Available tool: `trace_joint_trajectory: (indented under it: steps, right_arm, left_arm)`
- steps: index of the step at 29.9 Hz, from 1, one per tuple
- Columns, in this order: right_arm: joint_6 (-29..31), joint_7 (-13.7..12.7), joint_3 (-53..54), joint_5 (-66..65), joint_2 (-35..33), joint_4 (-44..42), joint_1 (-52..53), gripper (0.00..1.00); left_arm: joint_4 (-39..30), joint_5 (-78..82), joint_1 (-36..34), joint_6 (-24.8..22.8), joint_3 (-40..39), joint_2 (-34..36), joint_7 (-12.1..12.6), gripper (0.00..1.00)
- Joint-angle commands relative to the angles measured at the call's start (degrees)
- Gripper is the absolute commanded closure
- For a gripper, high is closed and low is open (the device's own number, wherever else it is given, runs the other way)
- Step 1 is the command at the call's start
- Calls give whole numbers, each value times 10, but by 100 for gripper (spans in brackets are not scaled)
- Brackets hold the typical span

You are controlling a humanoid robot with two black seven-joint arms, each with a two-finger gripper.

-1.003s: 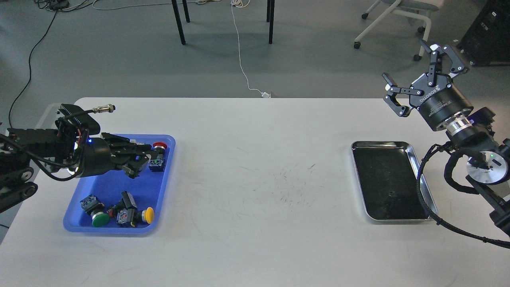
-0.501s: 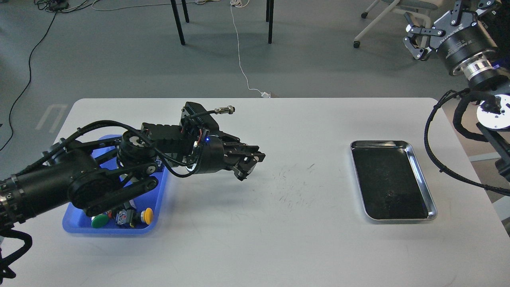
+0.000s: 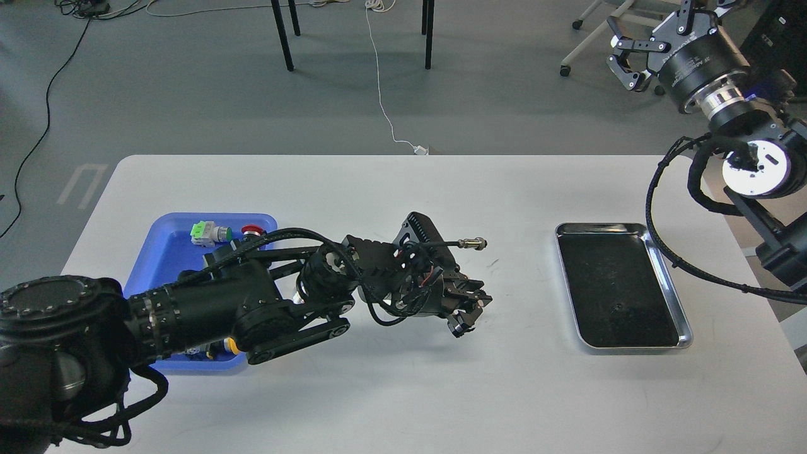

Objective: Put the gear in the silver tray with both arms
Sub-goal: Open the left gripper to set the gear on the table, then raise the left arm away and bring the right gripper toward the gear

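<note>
White writing on the right hand [image 3: 637, 53] is too small to read. Its fingers are spread apart, far right, above the floor. The left hand [image 3: 465, 310] has moved right over the worktop [image 3: 403, 391], closer to the silver tray [image 3: 673, 296]; whether it grips something, I cannot tell. The blue tray [image 3: 170, 239] stays left.

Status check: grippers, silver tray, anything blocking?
Left gripper mid-table, jaws unreadable. Right gripper high, open. Silver tray empty. No obstruction seen.
</note>
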Motion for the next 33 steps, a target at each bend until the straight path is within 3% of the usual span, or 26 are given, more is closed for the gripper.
trace_joint_trajectory:
  steps: [1,8,14,19,22,33]
  right_arm:
    - [0,0,-20,-1,0,0,15,2]
    - [-1,0,-65,-1,1,-1,47,2]
    - [0,0,-88,-1,-1,0,58,2]
    - [1,-1,-94,-2,-5,0,58,2]
    - [2,-2,-98,-3,-9,3,58,2]
    - [40,4,-154,-139,-111,72,70,2]
  left_arm:
    - [22,1,2,0,7,-19,0,82]
    - [30,0,4,0,5,-19,0,79]
    - [30,-5,6,4,0,-19,1,64]
    - [30,-10,7,6,-11,-19,0,45]
    - [23,-33,6,6,-35,-5,-1,42]
    - [30,-403,0,6,-115,136,-12,40]
